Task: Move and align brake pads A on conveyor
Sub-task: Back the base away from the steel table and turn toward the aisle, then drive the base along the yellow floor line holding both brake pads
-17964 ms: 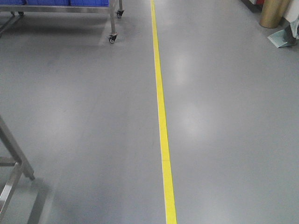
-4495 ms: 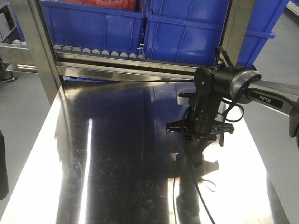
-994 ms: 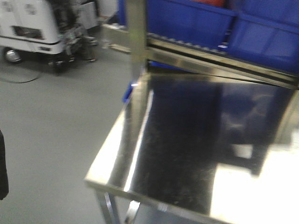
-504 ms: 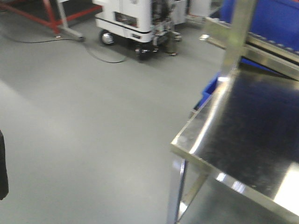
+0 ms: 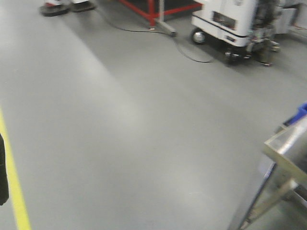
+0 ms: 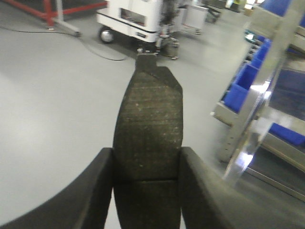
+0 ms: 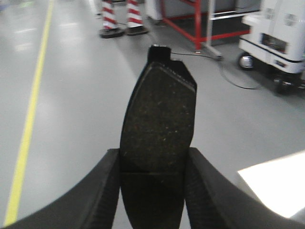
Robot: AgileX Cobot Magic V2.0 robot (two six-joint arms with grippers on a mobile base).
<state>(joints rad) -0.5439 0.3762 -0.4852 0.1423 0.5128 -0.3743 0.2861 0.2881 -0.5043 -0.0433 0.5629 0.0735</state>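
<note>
L wrist cam: left gripper [image 6: 147, 191] clamped on a brake pad [image 6: 150, 119], center frame. R cam: right gripper [image 7: 152, 195] gripping another brake pad [image 7: 159, 119]. Grey floor [image 5: 120, 120] behind both.

Grey floor [image 5: 120, 120] bears yellow line [image 5: 14, 191] and cable [image 5: 188, 53].

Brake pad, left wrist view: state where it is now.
The brake pad sits centre frame, clamped in the left gripper, tip pointing over the grey floor toward the white cart.
</note>
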